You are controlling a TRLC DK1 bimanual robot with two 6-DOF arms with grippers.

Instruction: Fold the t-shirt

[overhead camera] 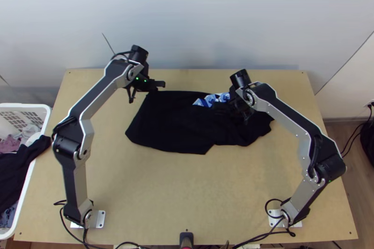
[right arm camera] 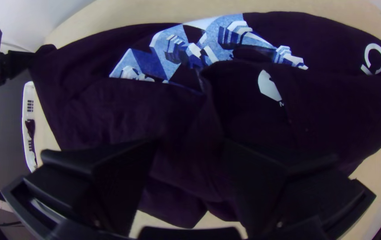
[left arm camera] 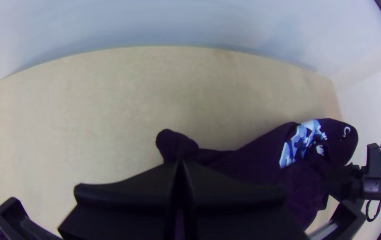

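on wooden table [overhead camera: 187, 193] by pale wall [overhead camera: 187, 20]: left pincer [overhead camera: 158, 85] pinching dark t-shirt [overhead camera: 170, 120], right pincer [overhead camera: 219, 107] wide

We count two arms, the left [overhead camera: 75, 179] and the right [overhead camera: 294, 120], and two grippers, one left [overhead camera: 161, 84] and one right [overhead camera: 219, 107]. Between them we make four fingers [right arm camera: 88, 178], two apiece. We have one shirt [overhead camera: 173, 123], one table [overhead camera: 187, 193] and one basket [overhead camera: 32, 106]. In the basket we see several clothes [overhead camera: 16, 169] (more than two, though heaped too closely for us to give a total). We find two base plates [overhead camera: 100, 218] and several cables [overhead camera: 66, 228], tangled past our exact counting.
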